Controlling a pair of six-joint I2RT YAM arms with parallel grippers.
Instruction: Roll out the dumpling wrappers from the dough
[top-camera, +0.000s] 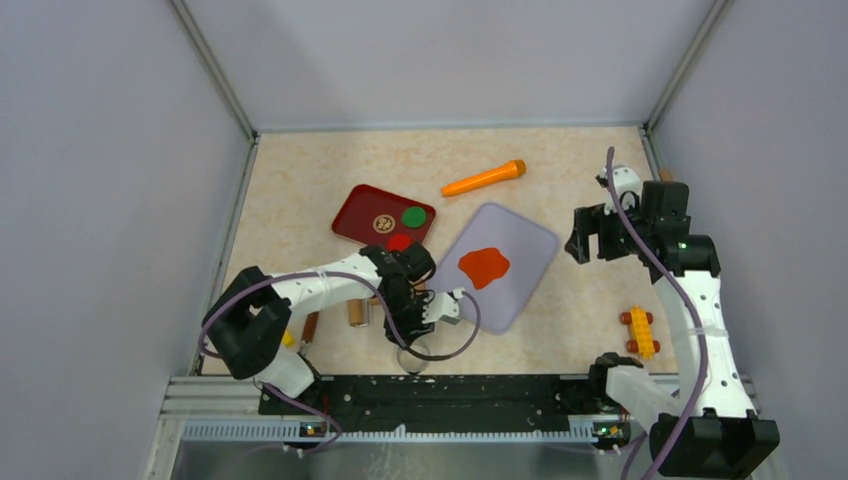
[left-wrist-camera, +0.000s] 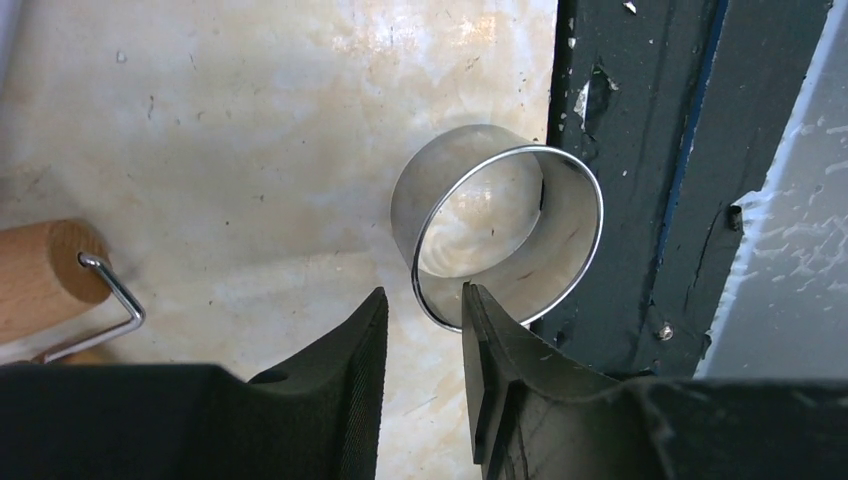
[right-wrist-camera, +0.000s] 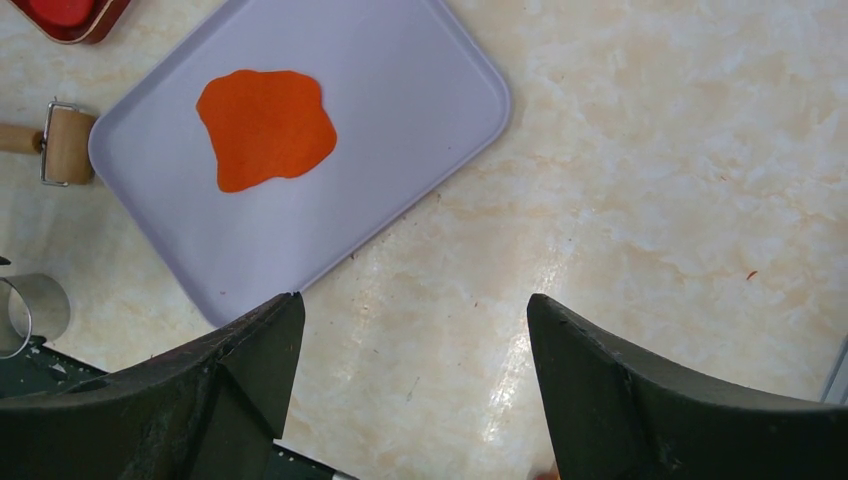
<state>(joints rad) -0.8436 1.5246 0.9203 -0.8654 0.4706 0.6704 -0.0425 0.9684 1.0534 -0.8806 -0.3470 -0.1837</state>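
The left arm (top-camera: 320, 288) is bent low along the near edge of the tabletop. The left gripper (left-wrist-camera: 425, 300) is pointed down and narrowly parted, and the wall of a metal ring (left-wrist-camera: 500, 225) is seen through the gap, not clamped. The right arm (top-camera: 700, 310) is raised by the right edge, the right gripper (right-wrist-camera: 415, 310) spread wide and empty. A small round red wrapper (top-camera: 400, 242) is laid in the red tray (top-camera: 355, 215) toward the left edge. Flattened, uneven orange dough (top-camera: 484, 266) is spread on the lilac tray (top-camera: 525, 240) mid-table.
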